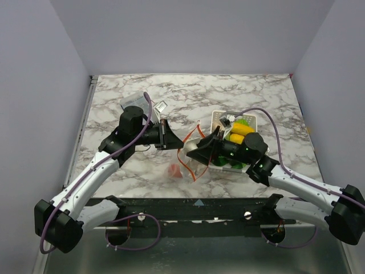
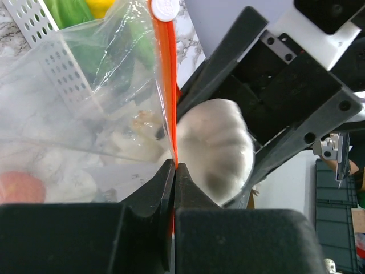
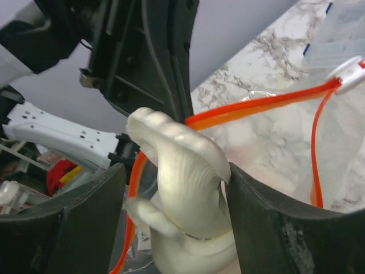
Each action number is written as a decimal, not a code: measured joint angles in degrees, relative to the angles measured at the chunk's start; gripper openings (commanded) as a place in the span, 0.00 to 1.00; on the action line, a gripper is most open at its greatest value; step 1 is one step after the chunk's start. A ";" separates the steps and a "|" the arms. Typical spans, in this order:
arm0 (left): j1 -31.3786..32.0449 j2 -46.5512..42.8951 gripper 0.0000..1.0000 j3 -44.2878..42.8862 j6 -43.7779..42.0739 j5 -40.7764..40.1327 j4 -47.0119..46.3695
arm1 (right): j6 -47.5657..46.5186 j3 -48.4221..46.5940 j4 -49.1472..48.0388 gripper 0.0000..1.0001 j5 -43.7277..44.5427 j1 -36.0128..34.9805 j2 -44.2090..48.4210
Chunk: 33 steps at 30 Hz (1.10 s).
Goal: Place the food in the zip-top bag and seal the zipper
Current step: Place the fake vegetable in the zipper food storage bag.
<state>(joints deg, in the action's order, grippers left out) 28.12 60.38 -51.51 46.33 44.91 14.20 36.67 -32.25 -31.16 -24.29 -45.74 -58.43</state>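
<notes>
Left hand (image 2: 174, 174) pinched tight on zipper (image 2: 166, 85), holding zip-top bag (image 2: 74, 131) mouth open. Right hand (image 3: 175, 177) opens around white mushroom (image 3: 177, 142) at the mouth. Best pushed well inside before letting go.

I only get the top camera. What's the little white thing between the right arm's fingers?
Observer: A white mushroom, between the opening fingers of the right gripper.
Operator: Is the other arm holding the bag?
Observer: Yes. The left gripper is pinched shut on the zipper, the orange-red strip along the mouth of the zip-top bag.
Operator: Is the mushroom inside?
Observer: The left wrist view shows it right beside the strip. I cannot tell whether it is past the mouth.
</notes>
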 measured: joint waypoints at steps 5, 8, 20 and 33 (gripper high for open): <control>-0.02 -0.83 0.00 0.00 -0.44 -0.02 0.52 | -1.68 -1.29 5.99 0.84 1.55 -0.94 -1.20; -0.04 -1.03 0.00 -0.04 -1.62 -0.07 2.12 | -2.01 -3.08 9.81 0.85 3.06 -1.09 -1.18; -0.04 -1.77 0.00 -4.44 -10.84 -3.37 12.57 | -1.46 -17.90 30.77 0.83 15.08 -1.11 -1.46; -0.07 -2.10 0.00 -10.25 -27.06 -22.10 22.40 | 0.33 -20.39 50.86 0.81 38.16 7.50 -5.44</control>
<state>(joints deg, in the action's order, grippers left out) 28.05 58.28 -61.76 19.27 22.81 36.60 36.99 -52.64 19.70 13.87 -38.24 -63.88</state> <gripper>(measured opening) 0.011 0.811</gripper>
